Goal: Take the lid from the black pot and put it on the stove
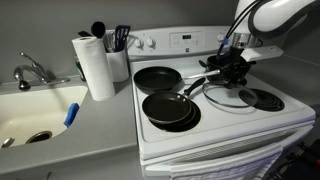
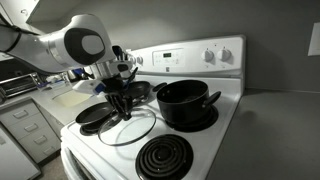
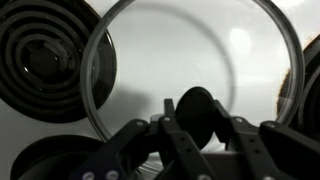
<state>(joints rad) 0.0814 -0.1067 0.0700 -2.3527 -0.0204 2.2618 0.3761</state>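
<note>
Lid [image 3: 190,45]: held by the gripper just above the white top of the stove [image 2: 180,58], off the black pot [image 2: 188,103] and at about 8 o'clock from it in an exterior view.
Knob [image 3: 195,108]: small and dark, at the lid's centre.
Gripper [image 2: 123,108]: hung over the lid, pointing down at the knob.
Jaws: stood either side of the knob, holding it.
Black pot: stood uncovered on the burner by the back panel; inside dark, nothing made out in it.
Frying pans [image 1: 168,108]: two, on the burners at 9 o'clock from the lid in an exterior view; both looked empty.
Holder [image 1: 118,64]: stood just beside a paper towel roll [image 1: 95,65]; held dark utensils [image 1: 120,38].
Sink [image 1: 25,115]: pale basin, at 9 o'clock from the stove; held a blue item [image 1: 70,113] leaning at its rim, too small to name.
Hidden: pot not made out behind the arm [image 1: 280,15] and gripper in the exterior view with the sink; lid's near rim covered by the fingers [image 3: 238,128] in the wrist view; coil burner [image 3: 40,60] cut off at the 9 o'clock edge there.
Wrist view alone: showed the knob between the fingers and the white stove top through the glass.
Exterior views alone: showed pot, pans and sink.
</note>
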